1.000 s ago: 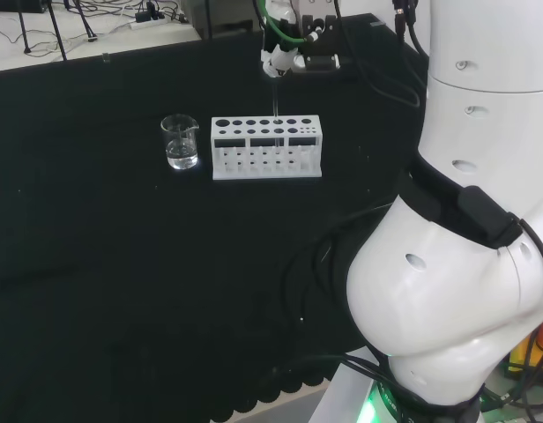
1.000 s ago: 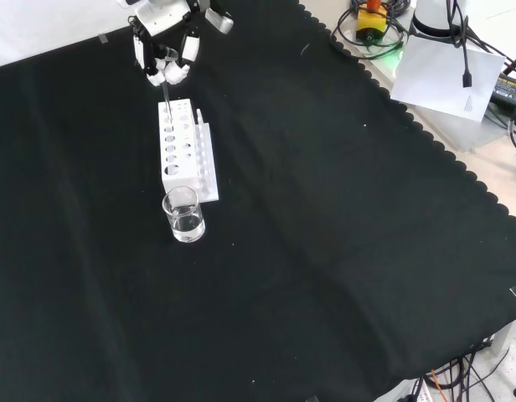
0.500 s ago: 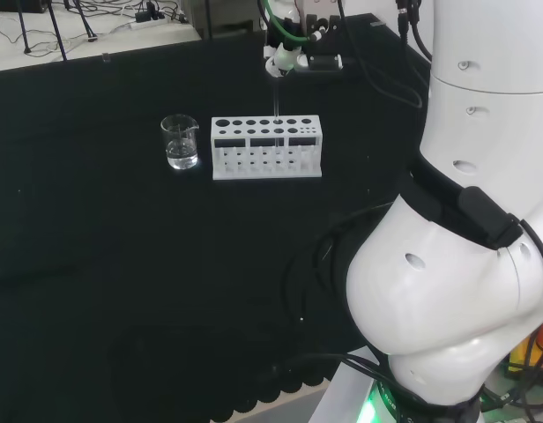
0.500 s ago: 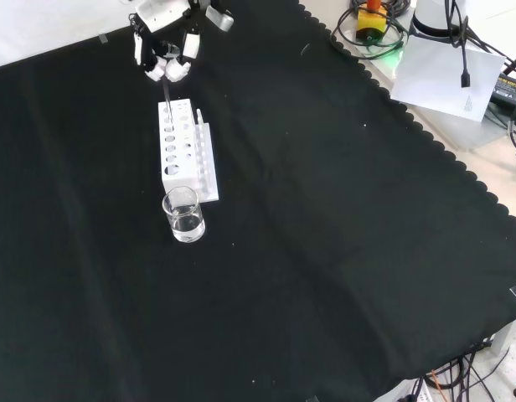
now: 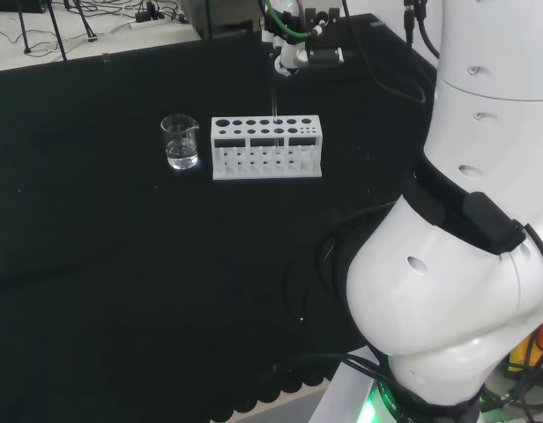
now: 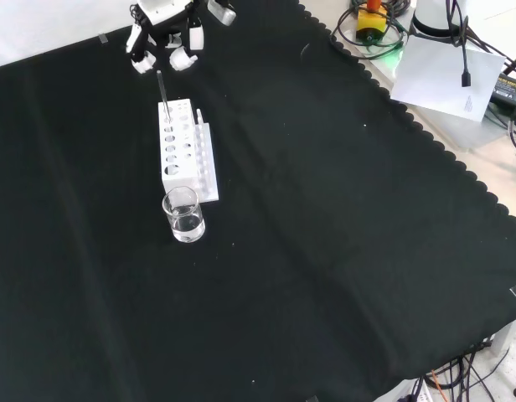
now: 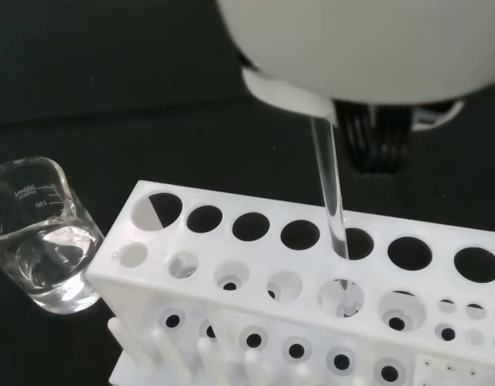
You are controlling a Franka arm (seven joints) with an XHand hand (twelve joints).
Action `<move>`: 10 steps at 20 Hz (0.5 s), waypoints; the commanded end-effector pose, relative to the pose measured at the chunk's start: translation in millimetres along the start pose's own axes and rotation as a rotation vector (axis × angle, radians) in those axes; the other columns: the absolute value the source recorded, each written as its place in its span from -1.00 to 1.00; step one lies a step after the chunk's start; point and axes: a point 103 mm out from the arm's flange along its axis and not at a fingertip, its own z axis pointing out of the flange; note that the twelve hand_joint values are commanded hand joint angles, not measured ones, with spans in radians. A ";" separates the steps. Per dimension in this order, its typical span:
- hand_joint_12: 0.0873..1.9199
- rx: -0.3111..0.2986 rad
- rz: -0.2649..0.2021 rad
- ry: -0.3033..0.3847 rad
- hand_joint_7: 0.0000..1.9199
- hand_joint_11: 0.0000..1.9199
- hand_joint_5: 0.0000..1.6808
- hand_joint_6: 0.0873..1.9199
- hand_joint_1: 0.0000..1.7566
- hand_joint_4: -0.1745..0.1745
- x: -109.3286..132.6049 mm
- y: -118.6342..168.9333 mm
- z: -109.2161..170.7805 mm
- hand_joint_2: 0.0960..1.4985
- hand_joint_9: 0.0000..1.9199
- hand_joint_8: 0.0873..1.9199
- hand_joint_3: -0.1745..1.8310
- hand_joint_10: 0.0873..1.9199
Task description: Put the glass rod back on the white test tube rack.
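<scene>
Upright in rack [image 6: 184, 146]: glass rod [image 6: 162, 94]

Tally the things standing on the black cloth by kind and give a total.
White plastic test tube rack: 1
Clear glass beaker holding clear liquid: 1
Clear glass rod standing in a rack hole: 1
Total: 3
</scene>
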 end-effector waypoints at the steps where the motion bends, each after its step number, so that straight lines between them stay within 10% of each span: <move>1: 0.07 -0.004 0.008 -0.006 -0.11 0.91 -0.38 -0.04 0.72 -1.00 -1.4 -3.0 -4.0 -0.65 0.81 -0.09 0.19 -0.06; 10: 0.08 -0.031 0.023 -0.020 -0.11 0.92 -0.34 -0.04 0.72 -1.00 -3.3 -13.8 -20.1 -0.65 0.81 -0.10 0.19 -0.05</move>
